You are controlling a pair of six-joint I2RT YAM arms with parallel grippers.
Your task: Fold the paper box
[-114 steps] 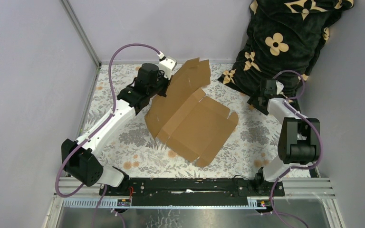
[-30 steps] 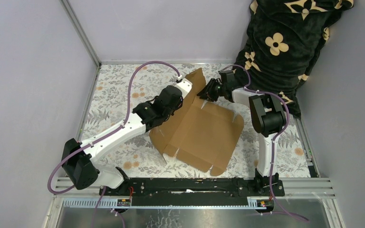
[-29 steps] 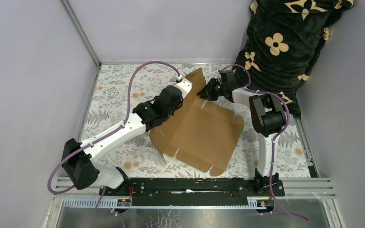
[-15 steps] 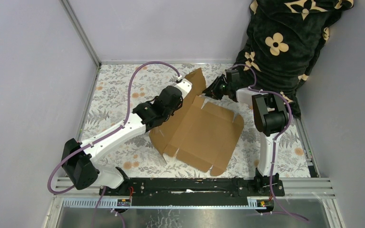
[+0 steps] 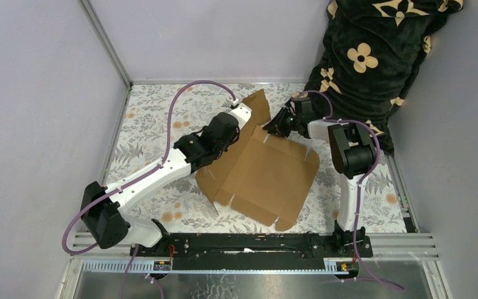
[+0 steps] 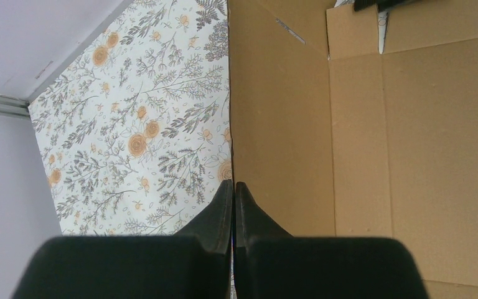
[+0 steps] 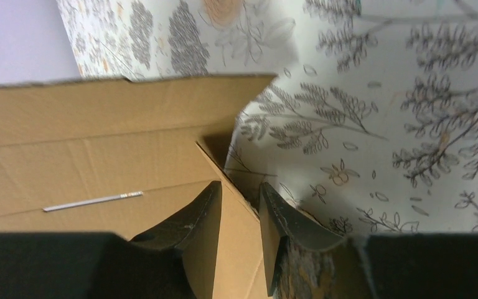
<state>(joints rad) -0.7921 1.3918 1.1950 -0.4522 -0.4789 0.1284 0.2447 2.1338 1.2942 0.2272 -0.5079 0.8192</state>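
The paper box point(image 5: 261, 171) is a brown cardboard sheet lying mostly flat on the floral cloth, with its far-left panel point(image 5: 258, 106) raised. My left gripper point(image 5: 243, 123) is shut on the edge of that raised panel; in the left wrist view the closed gripper point(image 6: 233, 184) pinches the panel's thin edge, with the box point(image 6: 361, 137) to the right. My right gripper point(image 5: 284, 122) is at the box's far corner. In the right wrist view it point(image 7: 239, 187) is mostly shut, and its jaws straddle the edge of a small flap point(image 7: 230, 187) of the box point(image 7: 99, 143).
A black blanket with tan flowers point(image 5: 373, 56) is piled at the back right, close behind the right arm. Grey walls close in the left, back and right. A black rail point(image 5: 255, 244) runs along the near edge.
Since the oldest frame the right arm has swung in from the far right to the box's far corner, and the box sits further right with its panel still raised. In the last second the right gripper shifted slightly.
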